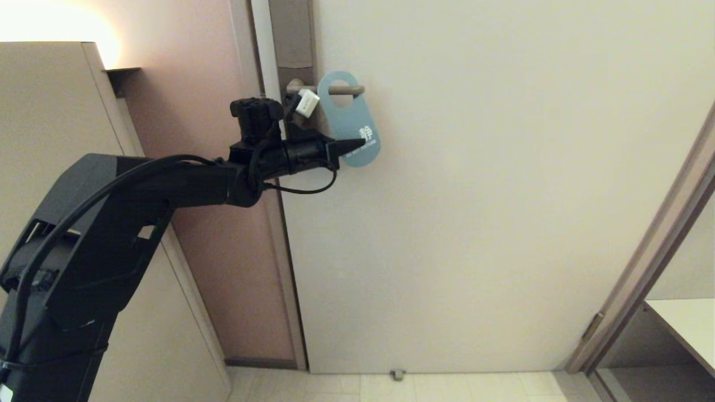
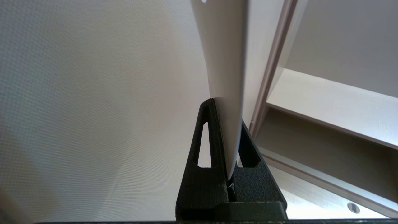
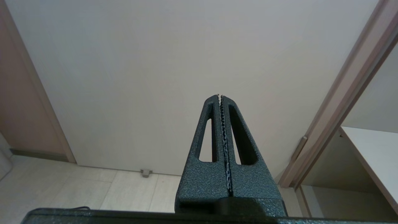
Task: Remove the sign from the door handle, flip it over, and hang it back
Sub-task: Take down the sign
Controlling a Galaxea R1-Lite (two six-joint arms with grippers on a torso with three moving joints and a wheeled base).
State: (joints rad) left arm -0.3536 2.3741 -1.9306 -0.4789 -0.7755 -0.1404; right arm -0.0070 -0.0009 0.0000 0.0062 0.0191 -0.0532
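Step in hand: taking the sign off, as I read it. The sign [image 1: 351, 120] hangs on the door handle [image 1: 335, 89], blue face toward me, the lever through its round hole. My left gripper [image 1: 357, 144] reaches in from the left and is clamped on the sign's lower left edge; the sign tilts, lower end swung right.

Next move, my judgement: slide the sign right along the lever until the hole clears the rounded end, keeping the card roughly square to the lever so the hole does not snag. Only then turn it over. A thin card pinched at one edge may flex or pivot in the grip.

Views compared: the head view gives the handle, the hole and the tilt, but hides the pinch itself behind the fingertips. The left wrist view shows that pinch: the sign's pale side [image 2: 225, 93] runs edge-on between the closed fingers [image 2: 205, 149]. No handle is visible there.

Right gripper [image 3: 221, 97]: closed on nothing, facing the door [image 3: 186, 62], absent from the head view.
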